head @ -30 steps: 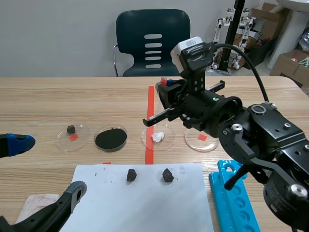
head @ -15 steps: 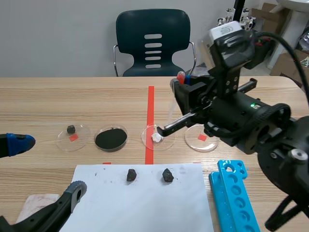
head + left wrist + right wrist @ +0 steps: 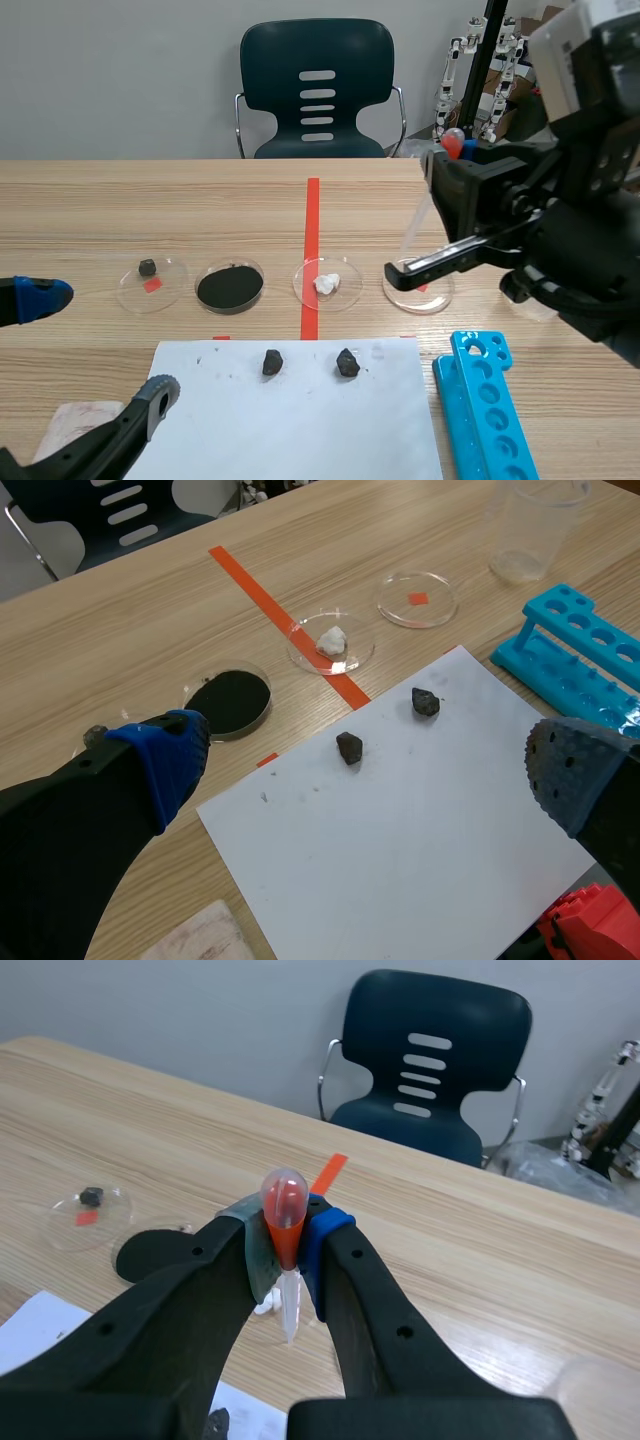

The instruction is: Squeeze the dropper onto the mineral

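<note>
My right gripper (image 3: 452, 162) hangs raised at the right, shut on a dropper (image 3: 283, 1210) with a red bulb. Its clear tube (image 3: 414, 226) points down toward an empty petri dish (image 3: 418, 288) with a red mark. The white mineral (image 3: 327, 283) lies in the dish (image 3: 345, 295) to the left of that one, beside the red tape line; it also shows in the left wrist view as the white mineral (image 3: 331, 640). My left gripper (image 3: 95, 345) stays raised at the near left, open, with nothing between its fingers (image 3: 160, 760).
A dish of black powder (image 3: 230, 287) and a dish with a small dark rock (image 3: 149, 268) sit further left. Two dark rocks (image 3: 273, 362) (image 3: 347, 362) lie on white paper (image 3: 300, 420). A blue tube rack (image 3: 485, 410) and a clear cup (image 3: 535, 530) stand on the right.
The right arm has swung up and to the right with the dropper, from over the white mineral's dish to over the empty dish. The left gripper has kept still.
</note>
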